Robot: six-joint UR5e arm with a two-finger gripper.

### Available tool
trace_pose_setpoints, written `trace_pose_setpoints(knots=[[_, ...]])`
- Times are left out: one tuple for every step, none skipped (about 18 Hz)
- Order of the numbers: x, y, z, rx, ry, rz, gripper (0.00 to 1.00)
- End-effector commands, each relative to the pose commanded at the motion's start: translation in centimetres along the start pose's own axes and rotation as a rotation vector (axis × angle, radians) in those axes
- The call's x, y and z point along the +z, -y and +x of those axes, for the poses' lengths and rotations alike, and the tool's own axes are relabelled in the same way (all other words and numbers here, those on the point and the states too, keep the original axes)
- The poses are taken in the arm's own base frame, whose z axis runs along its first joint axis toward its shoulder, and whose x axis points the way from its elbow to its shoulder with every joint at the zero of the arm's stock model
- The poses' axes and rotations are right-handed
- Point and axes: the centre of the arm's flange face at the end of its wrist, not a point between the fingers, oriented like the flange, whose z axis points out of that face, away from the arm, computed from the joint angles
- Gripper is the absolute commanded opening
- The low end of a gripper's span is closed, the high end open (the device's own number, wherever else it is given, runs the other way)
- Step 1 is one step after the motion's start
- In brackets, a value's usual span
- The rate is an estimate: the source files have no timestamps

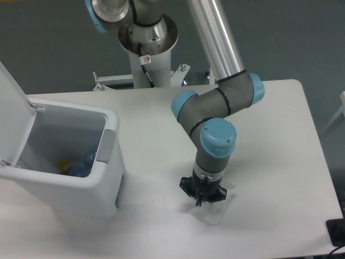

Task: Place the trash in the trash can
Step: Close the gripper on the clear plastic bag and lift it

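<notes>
**Pincer down on the thin plastic bag near the front edge of the tabletop**

The pincer (pixel 201 196) points straight down onto the see-through plastic bag (pixel 214 210), which lies flat on the white tabletop (pixel 280 140) close to its front edge and right of the middle. The fingers look drawn in together over the bag's left part, but the wrist hides the tips; whether they have pinched the film or only press on it cannot be told from here.

The bag will likely handle as something almost weightless, limp and slippery. It has no stiffness to push against, so it probably crumples or slides when nudged sideways. A hold is best taken on a bunched fold or on the whiter edging, where the film is doubled and thicker, rather than on a single flat layer that may slip out as the arm rises. Being so light, it may also cling to a finger on release.

The trash can (pixel 56 186) stands at the left front of the tabletop, well apart from the bag, lid (pixel 11 113) hinged up and the mouth wide open. Something blue and yellow already lies at its bottom; the blue may be the bottle, though that is unclear.
</notes>
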Motion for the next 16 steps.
trace_pose_setpoints(knots=[[-0.2,0.1,0.0,0.0,0.0,0.004,0.0],[-0.3,0.1,-0.1,-0.001,0.0,0.009,0.0],[-0.5,0.2,-0.1,-0.002,0.001,0.012,0.0],[-0.8,0.3,-0.2,-0.004,0.004,0.017,0.0],[-1.1,0.7,-0.3,-0.028,0.006,0.027,0.0],[-1.6,1.0,-0.6,-0.049,0.007,0.041,0.0],[-2.1,1.4,-0.8,-0.071,0.002,0.061,0.0],[-2.5,1.8,-0.8,-0.095,-0.011,0.084,0.0],[-2.9,2.2,-0.9,-0.115,-0.027,0.109,0.0],[-3.6,2.6,-1.2,-0.147,-0.045,0.141,0.0],[-4.1,2.9,-1.3,-0.169,-0.05,0.155,0.0],[-4.9,3.2,-1.4,-0.184,-0.049,0.171,0.0],[-6.1,3.5,-1.5,-0.199,-0.047,0.194,0.0],[-7.1,3.7,-1.5,-0.212,-0.056,0.218,0.0],[-8.5,4.2,-1.3,-0.222,-0.076,0.257,0.0],[-9.7,4.2,-1.2,-0.232,-0.085,0.281,0.0]])
